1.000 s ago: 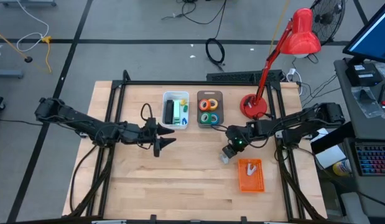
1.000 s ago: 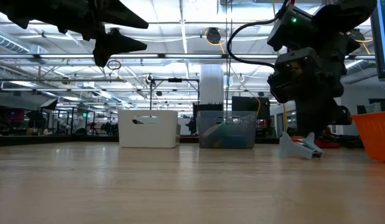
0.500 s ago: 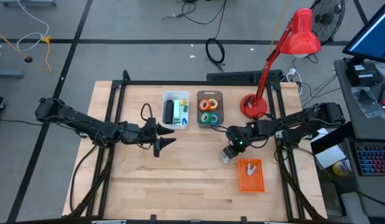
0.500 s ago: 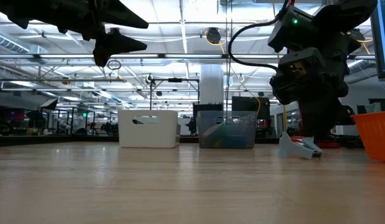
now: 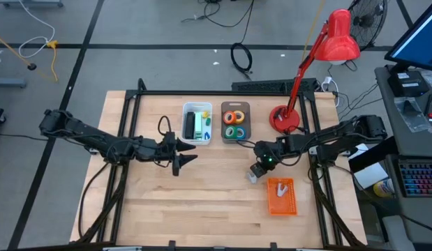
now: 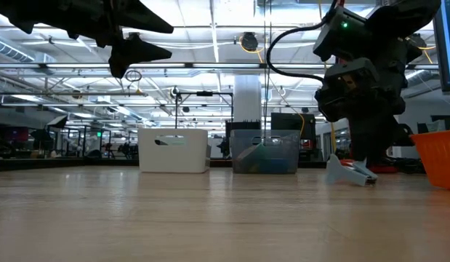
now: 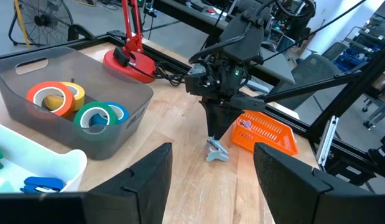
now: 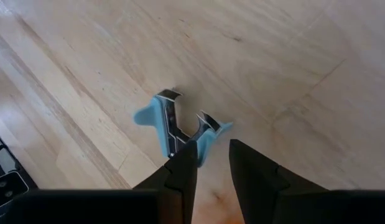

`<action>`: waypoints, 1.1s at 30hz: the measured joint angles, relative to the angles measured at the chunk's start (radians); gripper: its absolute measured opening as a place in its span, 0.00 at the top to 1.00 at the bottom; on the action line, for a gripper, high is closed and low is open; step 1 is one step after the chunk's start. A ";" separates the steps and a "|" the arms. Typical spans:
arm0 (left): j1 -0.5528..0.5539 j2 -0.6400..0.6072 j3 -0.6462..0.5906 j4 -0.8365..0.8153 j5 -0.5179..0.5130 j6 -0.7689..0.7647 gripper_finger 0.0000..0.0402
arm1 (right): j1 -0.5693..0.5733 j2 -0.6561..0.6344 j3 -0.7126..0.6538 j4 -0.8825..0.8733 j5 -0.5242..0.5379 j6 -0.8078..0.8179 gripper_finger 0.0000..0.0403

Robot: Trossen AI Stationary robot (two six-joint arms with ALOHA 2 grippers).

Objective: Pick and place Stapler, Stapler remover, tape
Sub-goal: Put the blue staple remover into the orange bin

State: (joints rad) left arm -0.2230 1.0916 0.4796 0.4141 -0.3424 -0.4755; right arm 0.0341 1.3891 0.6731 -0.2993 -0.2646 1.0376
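Directly below right gripper (image 8: 208, 163): stapler remover (image 8: 180, 127), pale blue, metal claws, flat on table; fingers narrowly parted, empty. Unchanged since earlier frame.

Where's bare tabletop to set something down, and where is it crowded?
Free: the table's wide front strip, left of the orange basket. Also the far-left corner, left of the white bin. Crowded: between the grey tape bin, red lamp base and basket, where the right gripper hangs over the stapler remover.
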 joint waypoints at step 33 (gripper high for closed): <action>-0.001 0.000 0.001 -0.025 0.000 0.030 0.43 | 0.048 -0.297 0.006 0.040 -0.055 0.073 1.00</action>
State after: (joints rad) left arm -0.2237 1.0920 0.4805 0.3892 -0.3428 -0.4453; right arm 0.0825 1.0917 0.6792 -0.2595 -0.3199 1.1101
